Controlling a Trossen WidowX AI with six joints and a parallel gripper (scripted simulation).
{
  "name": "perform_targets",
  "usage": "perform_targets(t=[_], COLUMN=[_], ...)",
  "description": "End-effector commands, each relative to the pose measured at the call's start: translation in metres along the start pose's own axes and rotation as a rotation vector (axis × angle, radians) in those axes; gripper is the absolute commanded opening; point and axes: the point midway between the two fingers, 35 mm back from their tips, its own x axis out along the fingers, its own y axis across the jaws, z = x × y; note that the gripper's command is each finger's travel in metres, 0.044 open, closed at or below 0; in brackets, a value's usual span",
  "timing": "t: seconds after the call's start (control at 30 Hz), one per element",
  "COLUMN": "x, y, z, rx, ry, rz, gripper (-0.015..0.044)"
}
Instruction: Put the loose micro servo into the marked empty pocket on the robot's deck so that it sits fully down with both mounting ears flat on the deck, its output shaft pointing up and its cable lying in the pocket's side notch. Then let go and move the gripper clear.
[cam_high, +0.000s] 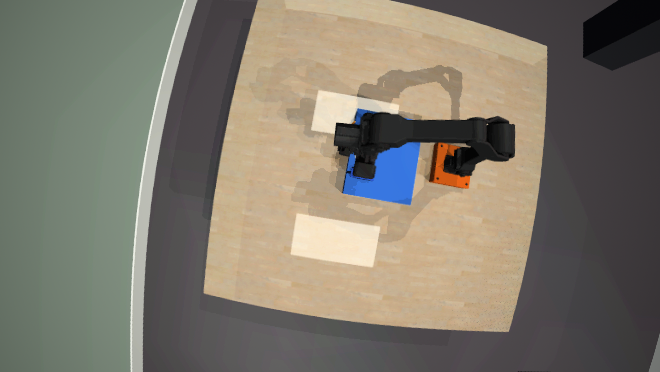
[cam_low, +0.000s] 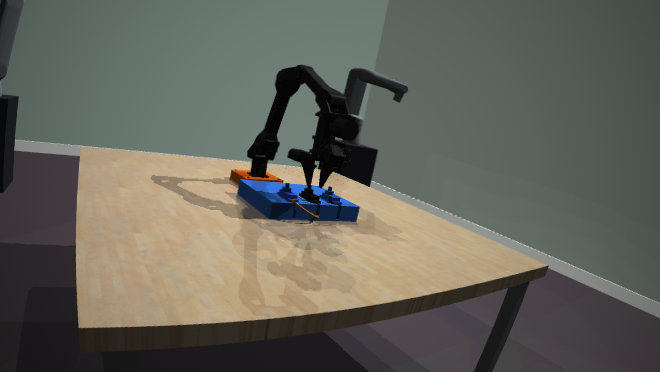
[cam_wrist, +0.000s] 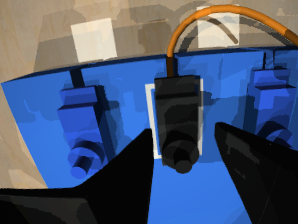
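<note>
The black micro servo (cam_low: 311, 196) (cam_wrist: 177, 107) stands at the marked middle pocket of the blue deck (cam_high: 390, 180) (cam_wrist: 187, 202), its shaft up. The pocket's white outline (cam_wrist: 149, 110) shows at its left and right sides. Whether both ears lie flat cannot be told. Its dark cable stub (cam_wrist: 171, 67) is at the side notch; the orange cable (cam_low: 304, 208) (cam_wrist: 220, 9) arcs out past the deck's edge. My gripper (cam_low: 315, 187) (cam_wrist: 183, 132) is open, one finger on each side of the servo, with gaps to both sides in the wrist view.
Blue servo shapes stand on the deck on both sides, one at the wrist view's left (cam_wrist: 80, 112) and one at its right (cam_wrist: 271, 102). The arm's orange base (cam_high: 440, 175) (cam_low: 240, 176) is beside the deck. Two pale rectangles show on the wooden table (cam_high: 265, 270) (cam_low: 165, 270).
</note>
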Motion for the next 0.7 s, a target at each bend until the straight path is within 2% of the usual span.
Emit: perform_targets(t=[0.0, 0.13, 0.3, 0.4, 0.67], x=[-0.002, -0.018, -0.053, -0.067, -0.079], y=[0.000, 0.001, 0.001, 0.000, 0.000], z=[-0.002, -0.025, -0.077, -0.105, -0.106], rx=[0.000, -0.009, -0.007, -0.002, -0.003], ry=[0.000, 0.005, 0.009, 0.012, 0.007], rz=[0.000, -0.010, -0.003, 0.000, 0.000], gripper=[0.0214, 0.0319, 0.0440, 0.0440, 0.0440])
